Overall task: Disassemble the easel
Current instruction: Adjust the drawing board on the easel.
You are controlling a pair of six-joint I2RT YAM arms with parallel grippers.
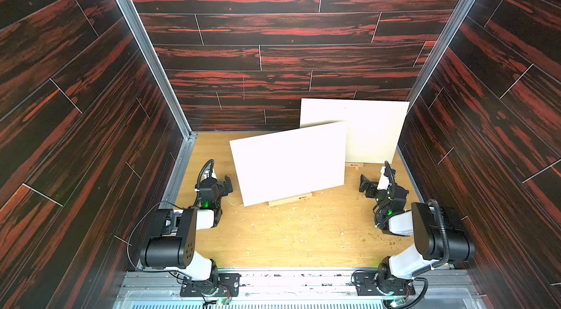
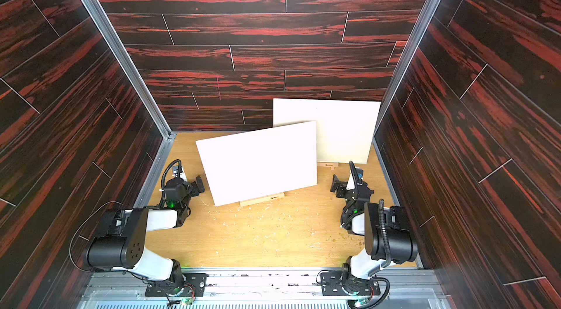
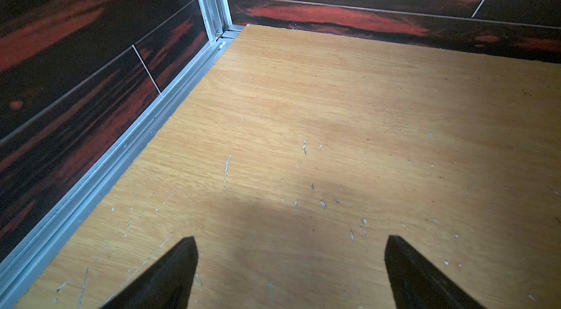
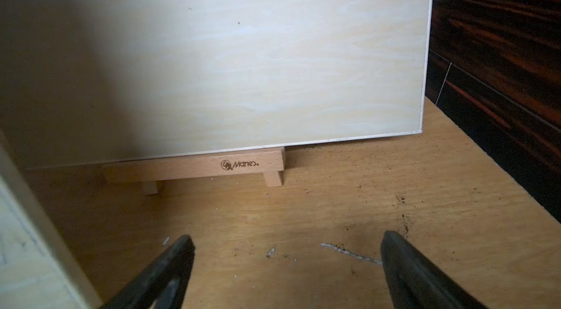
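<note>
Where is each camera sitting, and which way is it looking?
Both top views: high above the robot's base, looking down and toward the back wall; both arms, the open left gripper and open right gripper, front board and back board.
Left wrist: on the left arm, facing the table and a wall corner; its black fingertips show.
Right wrist: on the right arm, facing the back board on its small wooden easel; fingertips show.
Shared: top views and right wrist both show the back board.

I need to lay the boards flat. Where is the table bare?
Biggest patch: near half of the table, before the front board. Smaller: far left corner beside that board. Crowded at far right, around the rear board.
</note>
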